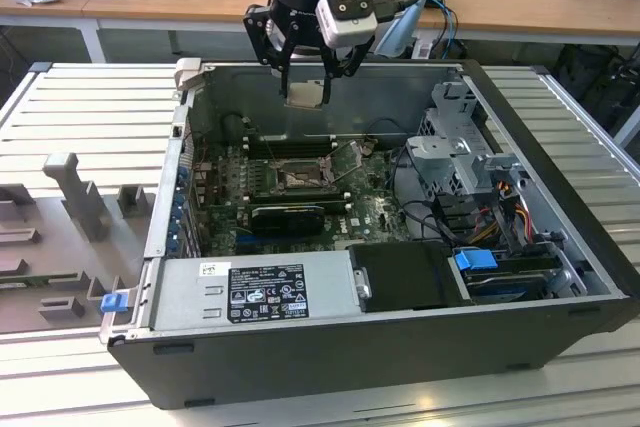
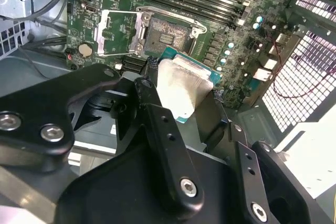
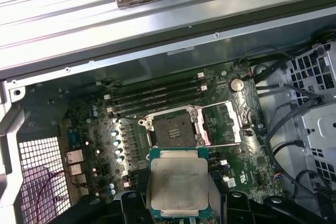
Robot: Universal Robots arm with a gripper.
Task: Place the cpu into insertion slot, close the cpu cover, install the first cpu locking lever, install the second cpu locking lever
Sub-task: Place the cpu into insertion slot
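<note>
Cpu (image 3: 178,182) pinched in claw (image 1: 305,95), hanging above open slot (image 3: 176,126), cover (image 3: 221,124) flipped aside. Risk: tilted or off-centre lowering could bend pins, or the chip could slip from its edge grip.

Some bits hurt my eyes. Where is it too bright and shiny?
In the first wrist view the ribbed table glares white; in the second wrist view the case mesh is washed out and the cpu gleams; the exterior view is evenly lit.
</note>
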